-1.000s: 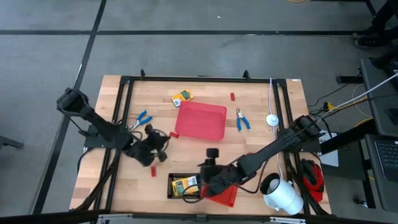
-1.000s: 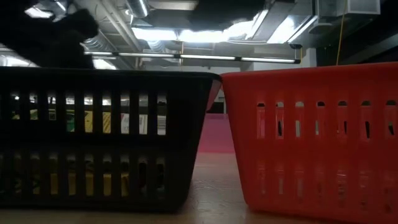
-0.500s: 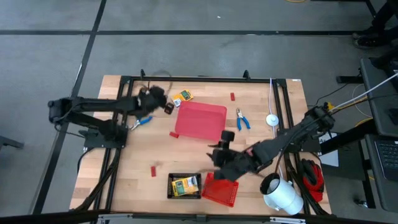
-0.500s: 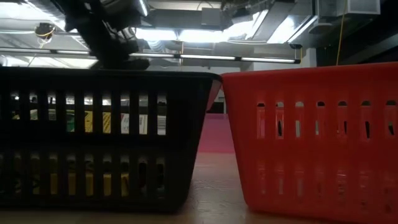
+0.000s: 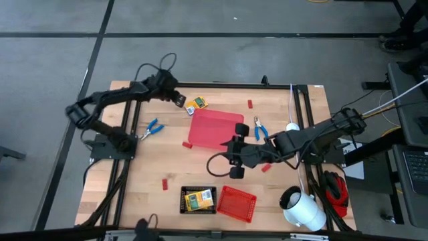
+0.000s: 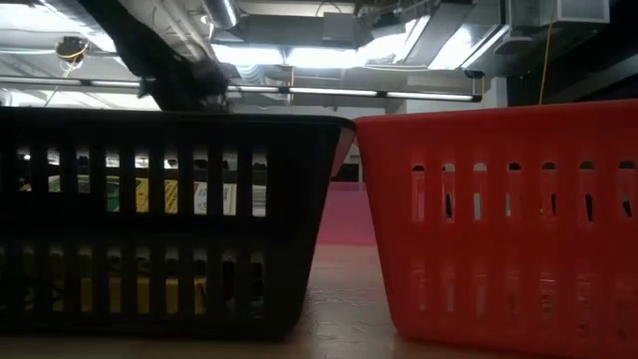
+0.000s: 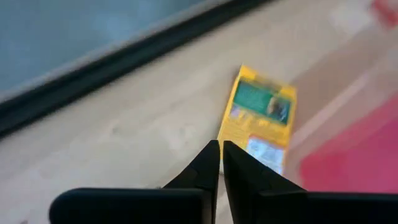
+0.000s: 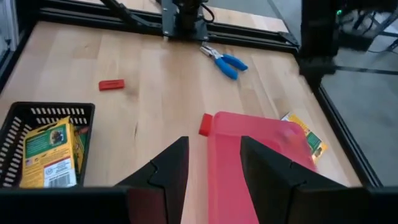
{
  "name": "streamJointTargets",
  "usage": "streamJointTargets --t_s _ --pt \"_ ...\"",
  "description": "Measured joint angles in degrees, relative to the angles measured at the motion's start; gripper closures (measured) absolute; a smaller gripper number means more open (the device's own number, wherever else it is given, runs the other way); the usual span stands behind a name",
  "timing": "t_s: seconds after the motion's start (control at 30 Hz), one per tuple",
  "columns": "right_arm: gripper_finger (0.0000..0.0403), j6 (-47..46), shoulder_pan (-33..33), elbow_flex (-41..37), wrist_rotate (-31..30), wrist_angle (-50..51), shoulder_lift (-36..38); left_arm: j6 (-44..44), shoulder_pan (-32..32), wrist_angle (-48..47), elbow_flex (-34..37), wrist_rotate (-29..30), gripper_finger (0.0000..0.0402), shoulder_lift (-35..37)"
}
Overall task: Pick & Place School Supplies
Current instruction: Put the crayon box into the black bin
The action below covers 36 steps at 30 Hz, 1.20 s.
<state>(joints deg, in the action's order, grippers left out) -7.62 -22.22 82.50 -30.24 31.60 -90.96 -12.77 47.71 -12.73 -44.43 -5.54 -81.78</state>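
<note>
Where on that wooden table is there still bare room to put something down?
The widest bare wood lies between the blue pliers, the small red block and the red tray. It is crowded along the near edge, where the black basket and red basket stand, and beside the tray, where the right tool hangs.

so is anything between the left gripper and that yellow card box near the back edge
Nothing visible. In the left wrist view the left gripper has its fingers nearly together, and only bare wood lies between them and the yellow card box. The red tray lies beside the box, not in the path.
</note>
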Motion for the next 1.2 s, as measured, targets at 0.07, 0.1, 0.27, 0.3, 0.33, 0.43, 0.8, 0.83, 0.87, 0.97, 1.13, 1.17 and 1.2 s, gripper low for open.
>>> streamJointTargets --t_s 0.07,0.1,0.27,0.3,0.33,0.43,0.8,0.83,0.87,0.97,1.13,1.17,1.2 --pt "0.0255 -0.02 0.04 0.00 -0.04 0.11 0.00 1.70 0.08 -0.18 -1.60 -0.20 0.0387 -4.18" --pt "0.0255 -0.04 -0.03 0.00 -0.04 0.15 0.00 2.52 0.07 -0.06 -2.46 -0.20 0.0386 -5.98" --pt "0.0255 -0.93 -0.55 0.00 1.21 0.56 0.00 5.71 0.06 -1.23 -5.97 -2.34 0.0385 -12.36" --pt "0.0255 -0.94 -0.55 0.00 1.42 0.57 0.00 6.03 0.06 -1.27 -6.45 -2.84 0.0386 -13.26" --pt "0.0255 -0.94 -0.55 0.00 1.40 0.57 0.00 6.52 0.01 -1.17 -7.05 -3.10 0.0388 -14.09" --pt "0.0255 -1.26 -0.50 0.00 1.36 0.61 0.00 7.42 -0.46 -1.99 -8.04 -3.20 0.0392 -15.62" --pt "0.0255 -1.68 -0.55 0.00 2.71 0.70 0.00 11.03 -6.37 -2.58 -8.33 -2.98 0.0396 -15.78" --pt "0.0255 -1.97 -0.61 0.00 2.85 0.72 0.00 11.02 -6.48 -2.81 -8.33 -2.94 0.0396 -15.78" --pt "0.0255 -2.06 -0.79 0.00 2.88 0.73 0.00 10.98 -6.48 -3.12 -8.33 -2.90 0.0396 -15.86" --pt "0.0255 -2.34 -1.41 0.00 2.86 0.74 0.00 10.49 -6.35 -3.39 -8.30 -2.89 0.0396 -16.83" --pt "0.0255 -3.83 -2.92 0.00 2.82 0.66 0.00 9.65 -6.31 -3.19 -8.56 -3.14 0.0396 -20.14" --pt "0.0255 -4.10 -3.27 0.00 2.84 0.65 0.00 9.52 -6.30 -3.94 -8.58 -3.16 0.0396 -20.66" --pt "0.0255 -4.36 -3.67 0.00 2.81 0.65 0.00 9.52 -6.31 -4.62 -8.74 -3.10 0.0396 -21.05"
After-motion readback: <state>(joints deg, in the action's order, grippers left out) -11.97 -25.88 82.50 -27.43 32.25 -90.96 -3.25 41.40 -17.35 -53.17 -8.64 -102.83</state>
